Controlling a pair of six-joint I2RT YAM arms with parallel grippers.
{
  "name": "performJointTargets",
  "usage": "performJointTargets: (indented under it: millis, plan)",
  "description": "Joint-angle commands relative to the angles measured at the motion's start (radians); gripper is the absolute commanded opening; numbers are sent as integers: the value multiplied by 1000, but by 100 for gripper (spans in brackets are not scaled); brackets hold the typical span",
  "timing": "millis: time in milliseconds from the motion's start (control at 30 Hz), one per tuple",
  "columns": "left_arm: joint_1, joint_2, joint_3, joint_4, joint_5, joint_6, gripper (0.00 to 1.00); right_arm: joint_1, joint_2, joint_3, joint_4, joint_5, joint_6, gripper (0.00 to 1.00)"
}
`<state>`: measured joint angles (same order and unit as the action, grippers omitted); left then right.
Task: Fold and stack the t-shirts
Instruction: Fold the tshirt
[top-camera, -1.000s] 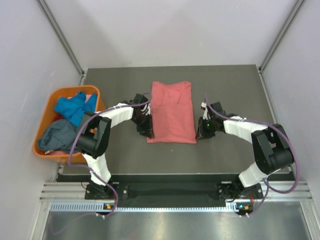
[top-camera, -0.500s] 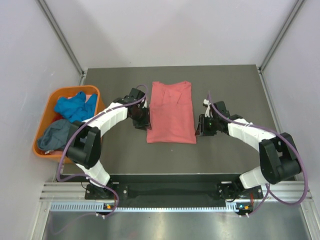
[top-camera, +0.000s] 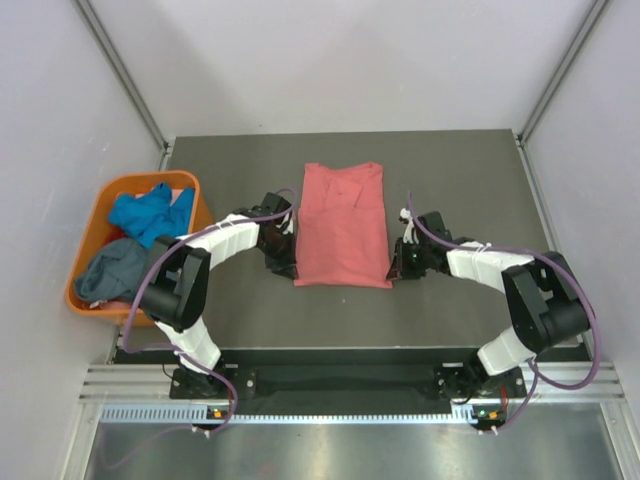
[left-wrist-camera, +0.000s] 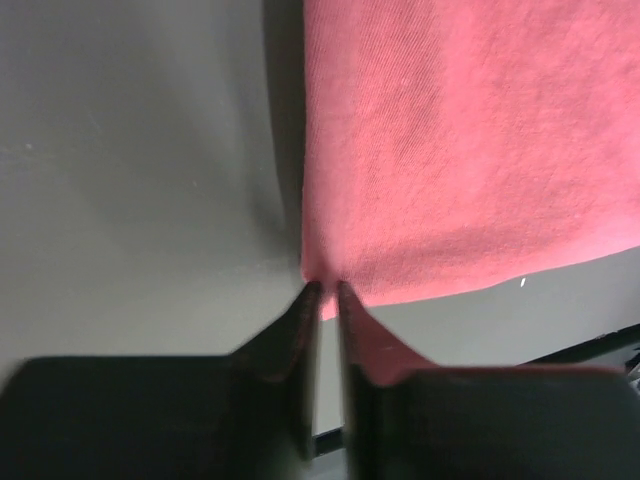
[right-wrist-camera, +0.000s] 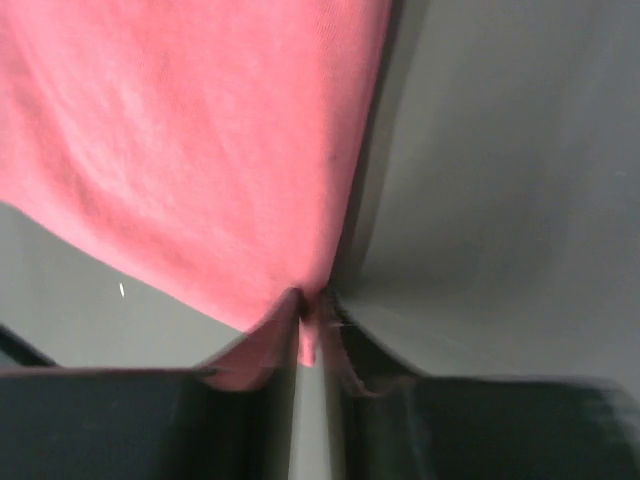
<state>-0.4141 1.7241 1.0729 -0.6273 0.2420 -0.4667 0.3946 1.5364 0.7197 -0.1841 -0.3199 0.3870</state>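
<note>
Grip comes first. The left claw (top-camera: 288, 268) is clenched on the near-left corner of the pink shirt (top-camera: 343, 225), and the right claw (top-camera: 397, 270) is clenched on the near-right corner. In both wrist views the tips are nearly together with pink cloth nipped between them. The shirt lies flat at the middle of the tabletop (top-camera: 470, 180) as a long narrow panel, its collar end away from the arms.

We judge the step in hand to be a short tug on the near corners, which straightens the shirt. To do it well:

1. We confirm that each claw holds every layer at its corner. The nip looks shallow in both wrist views, so a lower layer could be left behind.
2. We keep both corners low, close to the tabletop.
3. We move the two claws only slightly and at one pace, so that the hem stays taut and square.
4. We lay the hem flat on the tabletop before letting go.

The blue shirt (top-camera: 148, 215) and the grey shirt (top-camera: 115, 270) lie crumpled in the tub (top-camera: 140, 179), well to the left, not yet folded.
</note>
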Motion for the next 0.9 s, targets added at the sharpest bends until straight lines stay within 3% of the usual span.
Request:
performJointTargets:
  millis: [0,33,200,400,533,567,600,667,733,867]
  plan:
    - [-3,-1,-17,51,33,5,12,13,-19,-43,57,-7,13,1]
    - [-2,2,-21,43,22,3,0,13,-27,-58,52,25,16,0]
    - [-3,-26,-33,-14,-127,-30,0,12,-114,-112,22,162,41,0]
    - [-5,-78,-122,78,-21,-58,0,12,-185,-210,93,139,96,0]
    - [-8,-51,-128,58,17,-61,0,13,-205,-213,52,176,110,0]
    - [-9,-46,-123,46,22,-55,2,13,-212,-212,40,179,110,0]
    - [-9,-41,-116,28,34,-50,15,13,-219,-210,20,180,107,4]
    - [-9,-46,-74,9,26,-40,20,13,-243,-198,-4,183,105,12]
    - [-8,-43,14,-23,-16,-23,22,13,-263,-166,-47,194,104,18]
    - [-2,15,194,3,-27,23,19,12,-268,-100,-107,197,98,21]
